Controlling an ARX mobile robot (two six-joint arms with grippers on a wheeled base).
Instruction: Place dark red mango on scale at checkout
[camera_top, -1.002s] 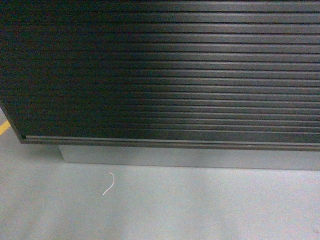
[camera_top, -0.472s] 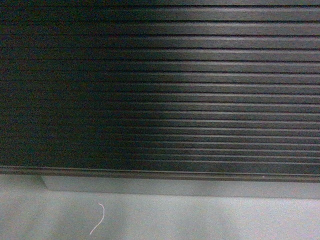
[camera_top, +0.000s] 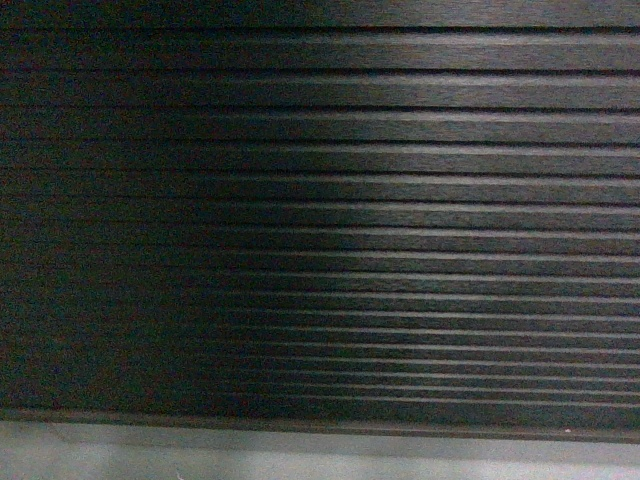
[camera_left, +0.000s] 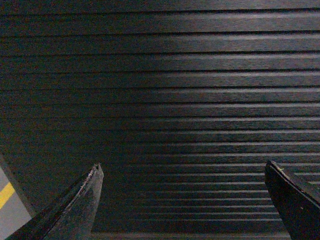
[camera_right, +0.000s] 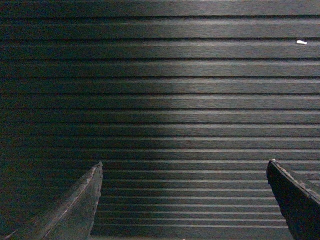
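Observation:
The checkout (camera_top: 320, 220) fills the head view as a dark slatted front panel. Neither the dark red mango nor the scale is in view. In the left wrist view my left gripper (camera_left: 182, 172) is open, its fingers wide apart and empty, facing the checkout slats (camera_left: 165, 100). My right gripper (camera_right: 184, 170) in the right wrist view is likewise open and empty in front of the checkout panel (camera_right: 160, 100). Neither gripper appears in the head view.
A thin strip of grey plinth (camera_top: 300, 455) runs under the panel. At the left wrist view's lower left, grey floor with a yellow line (camera_left: 6, 194) shows past the counter's corner. A small white speck (camera_right: 301, 42) sits on an upper slat.
The head view has closed in on the counter front and risen. Most of the floor and the white thread seen earlier has dropped out of frame. The slats look larger.

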